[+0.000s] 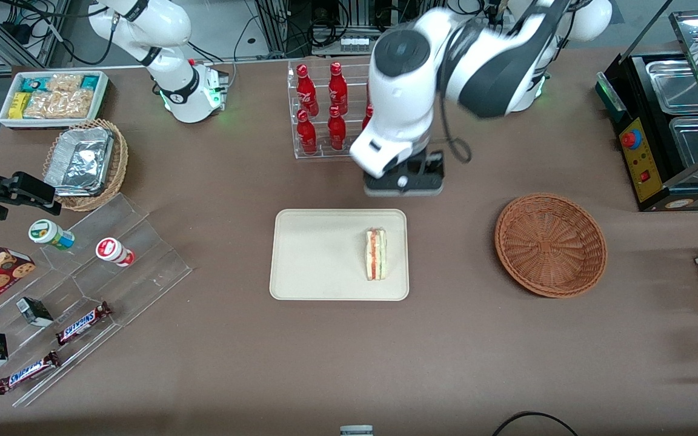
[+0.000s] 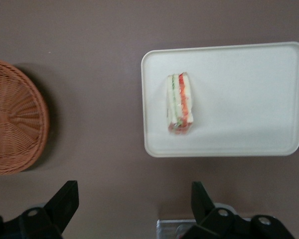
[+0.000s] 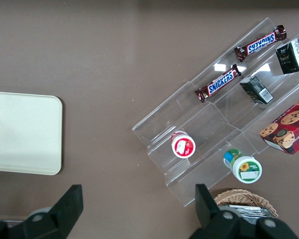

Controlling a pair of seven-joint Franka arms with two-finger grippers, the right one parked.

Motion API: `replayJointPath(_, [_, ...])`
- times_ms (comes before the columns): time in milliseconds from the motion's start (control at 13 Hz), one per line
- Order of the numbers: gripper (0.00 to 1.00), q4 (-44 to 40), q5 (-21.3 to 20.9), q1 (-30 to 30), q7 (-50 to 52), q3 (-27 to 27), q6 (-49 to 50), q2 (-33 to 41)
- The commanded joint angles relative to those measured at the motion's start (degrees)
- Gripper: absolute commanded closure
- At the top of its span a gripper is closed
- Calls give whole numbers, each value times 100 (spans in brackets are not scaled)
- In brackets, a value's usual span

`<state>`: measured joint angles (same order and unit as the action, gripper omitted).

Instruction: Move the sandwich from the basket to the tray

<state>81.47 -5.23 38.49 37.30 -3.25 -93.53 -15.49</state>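
The sandwich (image 1: 376,254) (image 2: 180,103) lies on the cream tray (image 1: 319,266) (image 2: 249,99), near the tray's end that faces the basket, cut edge with red and green layers up. The reddish-brown wicker basket (image 1: 550,244) (image 2: 12,117) sits beside the tray toward the working arm's end and holds nothing. My gripper (image 1: 403,180) (image 2: 134,204) hangs raised over the table, farther from the front camera than the tray and next to the bottle rack. It is open, its fingers (image 2: 65,201) wide apart with nothing between them.
A clear rack of red bottles (image 1: 325,112) stands close to the gripper. Toward the parked arm's end are a stepped acrylic shelf with snacks (image 1: 82,290), a tan basket with a foil container (image 1: 85,163) and a white snack bin (image 1: 52,97). A black warmer with metal trays (image 1: 676,121) is past the basket.
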Motion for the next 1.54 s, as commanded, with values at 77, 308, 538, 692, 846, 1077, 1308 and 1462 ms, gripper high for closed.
replayJointPath(77, [0,220,400,-446,-968,35,685,817])
replayJointPath(308, [0,316,392,-806,-1382,35,1187,1441])
replayJointPath(538, [0,369,435,-1570,-2233,36,1460,1821])
replayJointPath(692, [0,369,435,-1949,-2577,44,1592,1874])
replayJointPath(846, [0,352,462,-2458,-2824,35,1663,1892])
replayJointPath(1077, [0,325,699,-3066,-2886,35,1900,1900])
replayJointPath(1308, [0,325,1049,-3452,-3080,44,2110,1883])
replayJointPath(1462, [0,343,1217,-3821,-3089,35,2225,1953])
